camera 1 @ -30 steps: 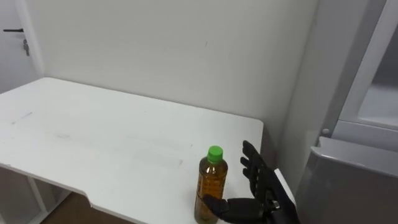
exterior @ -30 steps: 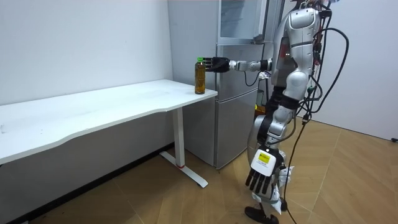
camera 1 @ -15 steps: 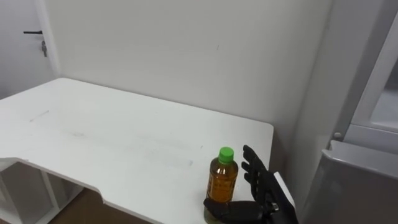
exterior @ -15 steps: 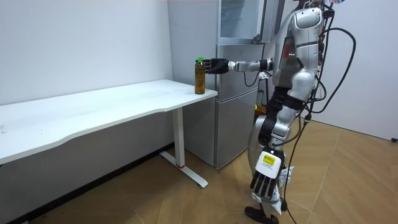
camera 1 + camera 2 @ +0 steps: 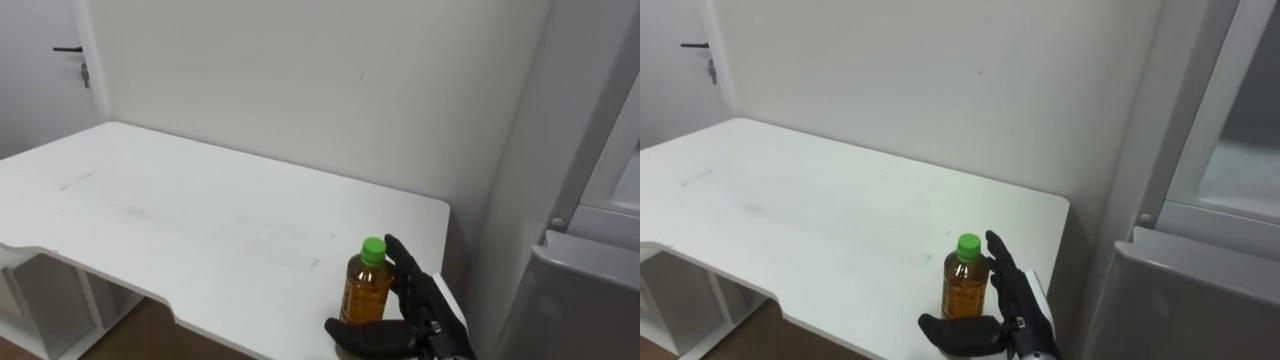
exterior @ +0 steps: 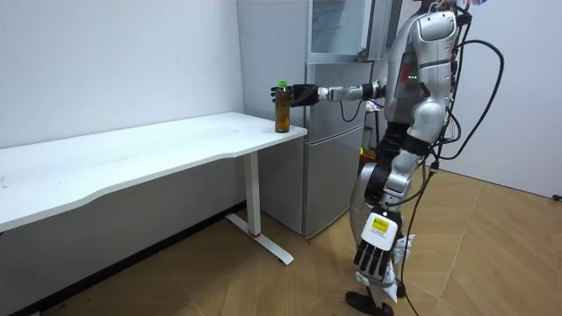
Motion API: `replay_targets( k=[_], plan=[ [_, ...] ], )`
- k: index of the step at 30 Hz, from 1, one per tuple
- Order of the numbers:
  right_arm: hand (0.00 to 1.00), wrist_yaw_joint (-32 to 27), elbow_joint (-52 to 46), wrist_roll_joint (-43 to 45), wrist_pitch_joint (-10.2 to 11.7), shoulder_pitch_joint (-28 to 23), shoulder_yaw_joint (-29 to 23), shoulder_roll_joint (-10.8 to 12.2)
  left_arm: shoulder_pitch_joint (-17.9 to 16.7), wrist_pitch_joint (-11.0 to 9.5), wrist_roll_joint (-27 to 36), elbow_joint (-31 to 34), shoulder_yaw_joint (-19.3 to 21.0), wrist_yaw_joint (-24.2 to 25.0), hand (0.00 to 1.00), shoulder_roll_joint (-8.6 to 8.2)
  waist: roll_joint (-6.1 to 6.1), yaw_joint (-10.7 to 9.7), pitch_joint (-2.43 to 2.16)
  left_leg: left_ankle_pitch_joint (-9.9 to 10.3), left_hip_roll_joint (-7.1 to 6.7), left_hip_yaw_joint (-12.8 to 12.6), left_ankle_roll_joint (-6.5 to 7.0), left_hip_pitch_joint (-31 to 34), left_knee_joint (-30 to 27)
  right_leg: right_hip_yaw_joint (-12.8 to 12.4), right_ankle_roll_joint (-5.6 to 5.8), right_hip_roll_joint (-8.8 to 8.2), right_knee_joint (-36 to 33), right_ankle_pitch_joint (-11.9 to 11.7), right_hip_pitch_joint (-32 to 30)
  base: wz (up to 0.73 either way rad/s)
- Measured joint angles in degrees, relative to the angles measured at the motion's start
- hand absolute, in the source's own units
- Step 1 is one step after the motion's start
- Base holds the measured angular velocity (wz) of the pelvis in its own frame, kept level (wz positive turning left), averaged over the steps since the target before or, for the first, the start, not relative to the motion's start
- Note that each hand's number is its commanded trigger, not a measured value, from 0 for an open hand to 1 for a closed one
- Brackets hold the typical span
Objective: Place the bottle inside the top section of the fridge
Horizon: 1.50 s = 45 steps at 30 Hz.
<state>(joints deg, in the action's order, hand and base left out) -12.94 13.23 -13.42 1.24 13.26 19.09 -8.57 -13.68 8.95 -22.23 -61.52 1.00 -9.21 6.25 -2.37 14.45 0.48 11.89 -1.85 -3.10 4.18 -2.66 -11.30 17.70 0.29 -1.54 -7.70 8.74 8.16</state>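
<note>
Bottle point(image 5: 366, 290), amber with a green cap, stood upright on the white table point(image 5: 180, 215), close to the end corner nearest the grey fridge point(image 6: 336, 140). The robot's right hand point(image 5: 420, 315) reached in from the lower right and bracketed the bottle. Its fingers point(image 5: 400, 262) rose fairly straight along the bottle's far right side, and the thumb lay across the front of the base. The hand was spread rather than clenched, and whether it pressed on the bottle could not be told.

From the room view, the robot stood upright on the wooden floor point(image 6: 500, 263) in front of the fridge, on the room view's right of the table end. Its right forearm was held out about level, below shoulder height, to the bottle. The left hand point(image 6: 372, 256) hung low beside the leg, fingers loose and pointing down, holding nothing. A pale wall point(image 5: 300, 90) ran behind the table, with a door point(image 5: 40, 70) at the far left.
</note>
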Motion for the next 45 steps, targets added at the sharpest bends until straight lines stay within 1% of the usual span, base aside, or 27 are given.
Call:
replay_targets(
  k=[8,10,12,14,18,22,25,29,33,34,35,36,38,40,41,42,45],
  plan=[
    [0.00,0.95,1.53,-0.97,-0.12,0.48,0.00,0.11,-0.22,0.53,0.08,0.72,0.00,0.47,0.00,-0.16,-0.19,0.07,0.11,0.00,-0.04,0.35,0.00,0.10,0.08,0.29,0.12,-0.02,0.01,0.08,0.00,0.02],
    [0.00,1.19,2.61,-2.36,-0.75,1.37,0.02,0.36,-0.20,0.68,0.08,1.08,0.01,0.94,0.00,-0.11,-0.24,0.16,0.14,0.00,-0.04,0.38,0.00,0.09,0.08,0.29,0.16,-0.02,0.01,0.10,0.00,0.00],
    [0.00,1.21,3.54,-4.31,-1.17,1.71,0.03,1.26,-0.23,0.96,0.08,1.23,0.00,0.92,0.00,-0.11,-0.30,0.21,0.12,0.00,-0.03,0.46,0.00,-0.06,-0.10,0.41,0.19,-0.03,0.02,0.12,0.10,0.00],
    [0.00,1.32,3.66,-5.07,-1.69,1.70,0.10,1.70,-0.23,1.22,0.08,1.37,0.00,0.93,0.00,-0.13,-0.40,0.21,0.16,-0.01,-0.03,0.49,0.00,-0.05,-0.14,0.48,0.22,-0.04,0.02,0.13,0.10,0.00],
    [0.00,1.91,3.66,-5.32,-2.49,1.82,0.11,1.74,-0.29,2.02,0.06,2.09,0.03,0.98,0.00,-0.07,-0.51,0.23,0.19,0.00,-0.06,0.69,0.00,0.00,-0.03,0.97,0.23,-0.08,0.02,0.14,0.06,0.01],
    [0.00,2.01,5.14,-7.12,-2.61,3.06,0.10,1.58,-0.29,2.03,0.00,2.61,0.18,1.11,0.00,-0.11,-0.50,0.21,0.19,0.00,-0.07,0.95,0.00,0.09,-0.06,1.16,0.24,-0.07,0.02,0.15,0.07,0.02],
    [0.00,2.22,6.40,-8.09,-2.65,4.55,0.06,1.57,-0.37,2.17,-0.05,3.02,1.08,1.40,0.00,-0.11,-0.49,0.21,0.20,0.00,-0.10,1.38,0.00,0.16,-0.05,1.45,0.26,-0.06,-0.02,0.16,0.10,0.06],
    [0.00,3.23,6.46,-11.61,-2.66,4.96,0.02,1.61,-0.99,2.44,0.00,4.10,1.01,1.40,0.00,-0.13,-0.22,0.17,0.38,-0.01,-0.14,1.41,0.00,0.06,-0.13,1.42,0.27,-0.12,-0.01,0.16,0.25,0.01],
    [0.00,3.51,6.50,-13.17,-2.66,4.97,0.02,1.62,-1.14,2.43,-0.02,4.70,0.96,1.32,0.00,-0.13,0.17,0.20,0.64,-0.01,-0.23,1.57,0.01,0.13,-0.05,1.47,0.33,-0.17,-0.01,0.20,0.24,0.00],
    [0.18,3.54,6.63,-13.30,-2.65,4.99,0.02,1.62,-1.13,2.43,-0.02,4.81,0.96,1.22,0.00,-0.13,0.22,0.17,0.67,-0.01,-0.29,1.66,0.01,0.14,-0.02,1.49,0.47,-0.22,0.00,0.30,0.24,0.03],
    [0.75,3.56,6.77,-13.31,-2.66,4.99,0.02,1.62,-1.14,2.43,-0.02,4.99,0.96,1.16,0.00,-0.14,0.26,0.17,0.69,-0.01,-0.31,1.71,0.01,0.16,-0.01,1.52,0.50,-0.22,0.00,0.33,0.23,0.00],
    [1.00,3.58,6.82,-13.31,-2.65,4.99,0.02,1.62,-1.23,2.43,-0.02,5.28,0.95,1.12,0.00,-0.20,0.29,0.18,0.71,-0.01,-0.31,1.71,0.01,0.16,0.00,1.51,0.51,-0.22,0.01,0.33,0.21,0.00],
    [1.00,3.58,6.81,-13.38,-2.65,4.99,0.01,1.63,-1.45,2.43,-0.03,5.65,0.97,1.08,0.00,-0.35,0.34,0.20,0.70,-0.01,-0.33,1.76,0.01,0.24,-0.01,1.73,0.51,-0.22,0.00,0.33,0.20,0.00],
    [1.00,3.40,6.86,-13.55,-2.65,5.06,-0.05,1.63,-1.76,2.45,-0.03,6.25,0.96,1.08,0.00,-0.37,0.32,0.20,0.68,-0.01,-0.34,1.88,0.01,0.29,-0.04,2.78,0.51,-0.26,0.00,0.33,0.20,0.04],
    [1.00,3.24,7.14,-13.57,-2.65,5.37,-0.04,1.65,-1.87,2.45,-0.03,6.47,0.96,1.08,0.00,-0.38,0.33,0.21,0.68,-0.01,-0.34,1.89,0.01,0.30,-0.05,2.89,0.51,-0.29,0.00,0.33,0.17,0.03],
    [1.00,3.17,7.33,-13.58,-2.65,5.56,-0.04,1.66,-1.86,2.45,-0.03,6.47,0.96,1.09,0.00,-0.38,0.10,0.26,0.52,-0.02,-0.36,1.88,0.02,0.29,-0.05,2.87,0.51,-0.30,0.00,0.33,0.17,0.00],
    [1.00,3.15,8.46,-13.60,-2.65,6.71,-0.04,1.79,-1.75,2.47,-0.03,6.42,0.96,1.23,0.00,-0.45,0.12,0.37,0.42,-0.06,-0.41,1.84,0.09,0.22,-0.20,2.87,0.51,-0.36,0.00,0.33,0.11,0.00]
  ],
)
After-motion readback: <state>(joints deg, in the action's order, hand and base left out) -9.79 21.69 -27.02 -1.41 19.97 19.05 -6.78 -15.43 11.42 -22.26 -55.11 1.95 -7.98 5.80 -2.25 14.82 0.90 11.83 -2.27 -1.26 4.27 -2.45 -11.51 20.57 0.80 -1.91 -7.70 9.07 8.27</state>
